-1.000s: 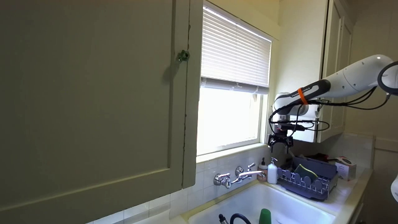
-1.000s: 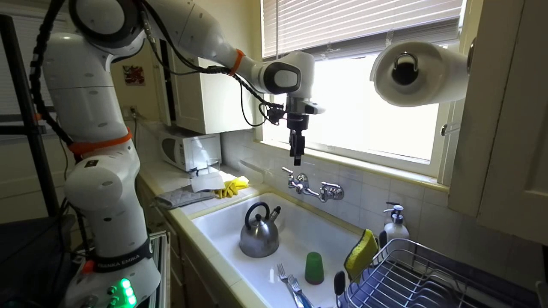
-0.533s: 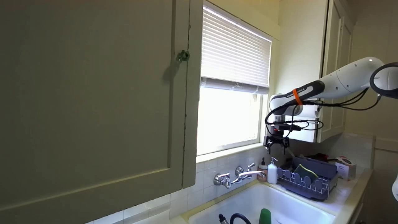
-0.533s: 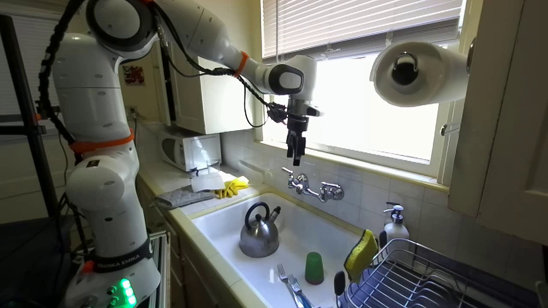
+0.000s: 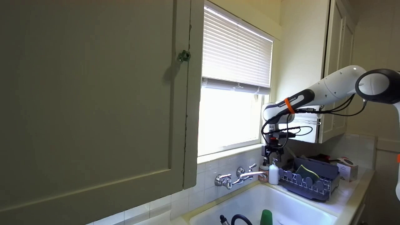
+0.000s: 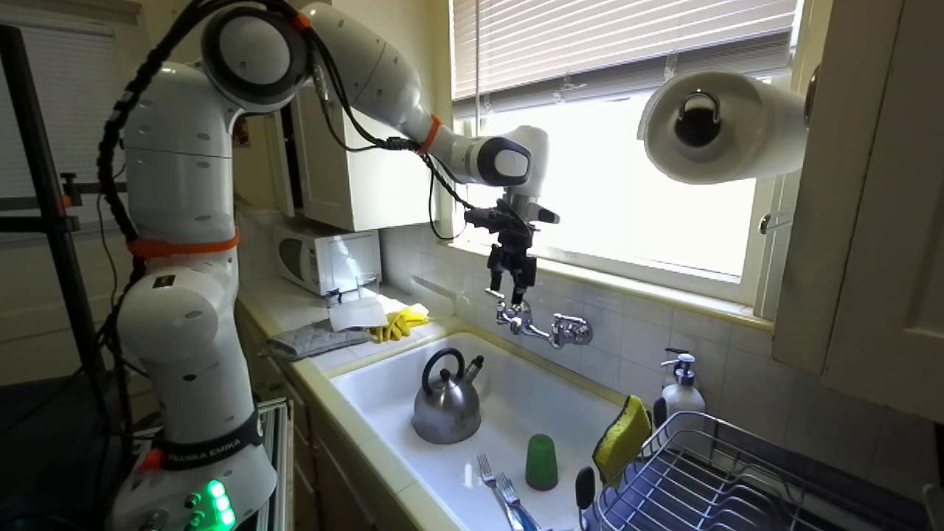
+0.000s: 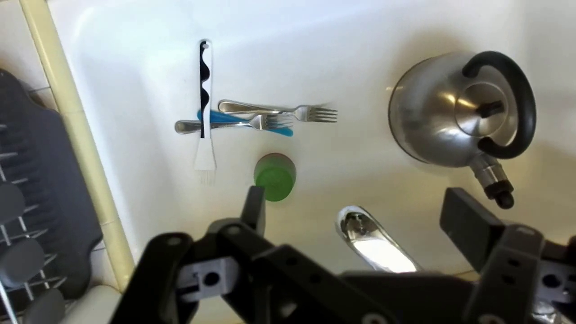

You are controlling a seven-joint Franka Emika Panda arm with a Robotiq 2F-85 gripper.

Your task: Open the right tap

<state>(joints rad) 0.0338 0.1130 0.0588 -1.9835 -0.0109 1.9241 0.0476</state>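
The right tap (image 6: 575,329) is a small chrome handle at the right end of the wall-mounted faucet; it also shows in an exterior view (image 5: 252,167). In the wrist view I cannot make it out. The chrome spout (image 7: 375,240) lies below and between my fingers in that view. My gripper (image 7: 355,200) is open and empty, pointing down above the sink near the faucet. In an exterior view my gripper (image 6: 507,293) overlaps the left handle (image 6: 520,311); whether they touch cannot be told. The gripper (image 5: 272,158) is higher than the tap.
The sink holds a steel kettle (image 6: 446,413), a green cup (image 6: 541,461), forks (image 7: 315,113) and a brush (image 7: 205,90). A dish rack (image 6: 708,450) with a sponge (image 6: 623,439) and soap bottles (image 5: 273,174) stands to the right. A windowsill (image 6: 649,284) is behind.
The arm has moved down and forward over the sink, bringing the gripper lower and closer to the faucet. The wrist has turned, so both fingers now show apart in one exterior view.
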